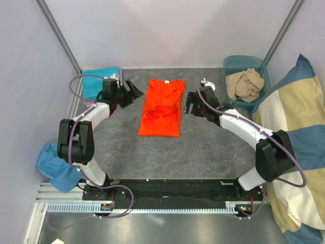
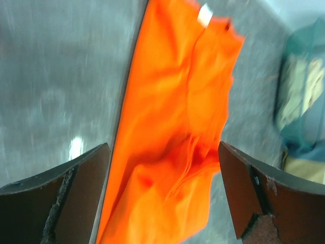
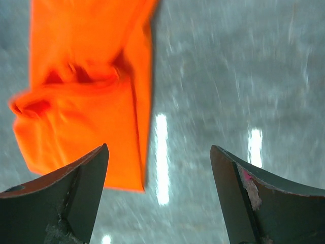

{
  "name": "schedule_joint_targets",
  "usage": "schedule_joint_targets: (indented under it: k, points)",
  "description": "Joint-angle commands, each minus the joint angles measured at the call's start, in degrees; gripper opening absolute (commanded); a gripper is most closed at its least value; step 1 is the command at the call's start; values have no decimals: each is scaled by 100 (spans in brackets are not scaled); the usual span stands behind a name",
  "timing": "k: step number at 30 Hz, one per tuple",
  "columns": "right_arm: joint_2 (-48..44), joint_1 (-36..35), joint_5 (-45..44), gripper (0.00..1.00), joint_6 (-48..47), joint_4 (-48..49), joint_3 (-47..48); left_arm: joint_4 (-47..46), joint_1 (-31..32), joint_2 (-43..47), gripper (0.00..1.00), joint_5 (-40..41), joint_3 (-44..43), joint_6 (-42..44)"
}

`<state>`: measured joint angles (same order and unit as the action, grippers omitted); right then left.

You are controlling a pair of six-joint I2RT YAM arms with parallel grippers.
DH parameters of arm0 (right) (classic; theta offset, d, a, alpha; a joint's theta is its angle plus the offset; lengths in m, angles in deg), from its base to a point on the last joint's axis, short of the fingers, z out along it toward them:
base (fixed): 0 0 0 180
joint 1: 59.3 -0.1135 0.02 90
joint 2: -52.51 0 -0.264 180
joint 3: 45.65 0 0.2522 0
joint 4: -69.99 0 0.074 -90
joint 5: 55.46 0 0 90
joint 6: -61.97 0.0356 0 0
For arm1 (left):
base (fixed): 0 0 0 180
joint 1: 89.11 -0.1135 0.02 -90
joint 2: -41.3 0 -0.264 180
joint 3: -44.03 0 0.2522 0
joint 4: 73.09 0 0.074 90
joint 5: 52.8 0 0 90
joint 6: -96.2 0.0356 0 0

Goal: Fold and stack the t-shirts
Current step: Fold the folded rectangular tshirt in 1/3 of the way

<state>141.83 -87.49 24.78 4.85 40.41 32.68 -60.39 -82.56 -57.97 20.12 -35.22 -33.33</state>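
A blue cloth (image 1: pixel 52 170) droops off the table (image 1: pixel 203 152) well back and to the left of the left gripper (image 1: pixel 135 94). A teal shirt (image 1: pixel 99 84) lies just to that gripper's left, in the far corner. The left gripper stands wide with nothing between its dark fingers (image 2: pixel 76 193), just beside the orange shirt (image 1: pixel 161 109). The orange shirt lies on the table between the two grippers. It is folded into a long strip with the collar end away from the arms, a white label (image 2: pixel 204 14) at the neck and creases bunched across the middle. The right gripper (image 1: pixel 189 104) sits just right of the shirt's middle, also spread wide and empty. Its wrist view shows the shirt ahead and left of its fingers (image 3: pixel 76 188). Further right, a teal bin (image 1: pixel 254 62) holds crumpled beige shirts (image 1: pixel 245 84). A blue-and-beige cushion (image 1: pixel 299 137) leans at the far right.
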Motion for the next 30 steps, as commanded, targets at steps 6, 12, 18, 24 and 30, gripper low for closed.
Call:
schedule_joint_targets:
  k: [6,12,18,24,30]
  points:
    - [-828,-451,563,90,798,578,-1561,-219,812,1224,95,275,2170,-371]
    - [-1013,-714,537,90,1150,852,-2107,-211,1129,1410,96,495,2620,-310]
    - [-1092,-750,466,90,1150,826,-2186,-175,1173,1375,96,495,2858,-187]
    - [-943,-820,484,90,1264,966,-2300,-175,1410,1506,96,600,3139,-257]
    - [-951,-864,440,90,1264,984,-2318,-316,1691,1489,96,689,3394,-441]
